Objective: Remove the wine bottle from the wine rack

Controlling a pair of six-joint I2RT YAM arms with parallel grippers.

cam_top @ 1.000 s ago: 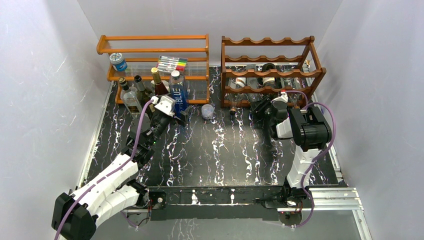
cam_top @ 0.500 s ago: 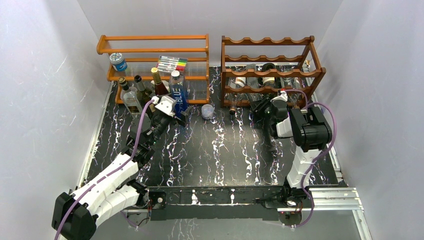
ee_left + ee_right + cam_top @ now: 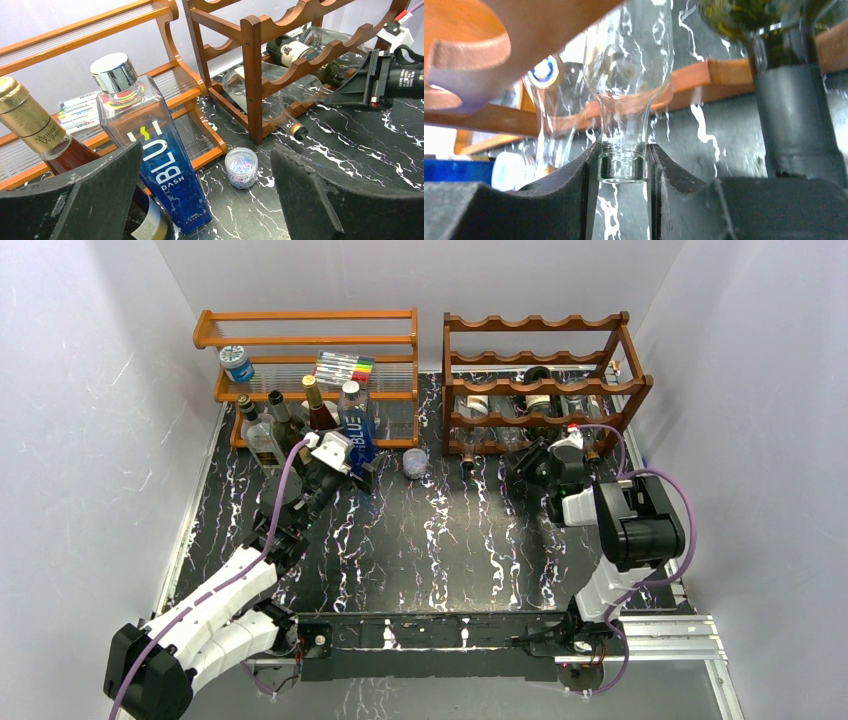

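Observation:
The dark reddish-brown wine rack [image 3: 535, 323] stands at the back right, with several bottles lying in its lower cradles. In the right wrist view, a clear glass wine bottle [image 3: 629, 75] points neck-first out of the rack [image 3: 499, 30]. My right gripper [image 3: 622, 161] is shut on its neck just behind the lip. From above, that gripper [image 3: 530, 462] sits at the rack's front bottom rail. My left gripper [image 3: 362, 472] hangs open by the other shelf, with nothing between its fingers [image 3: 85, 200].
A dark green bottle [image 3: 794, 115] lies just right of the held one. The orange shelf [image 3: 305, 340] at the back left has standing bottles [image 3: 290, 420] and a blue BLU bottle [image 3: 160, 165] in front of it. A small jar of paper clips [image 3: 241, 167] stands between the two racks.
My right gripper has closed onto the clear bottle's neck, and the right arm's elbow has drawn back toward the near right. The left arm has not moved.

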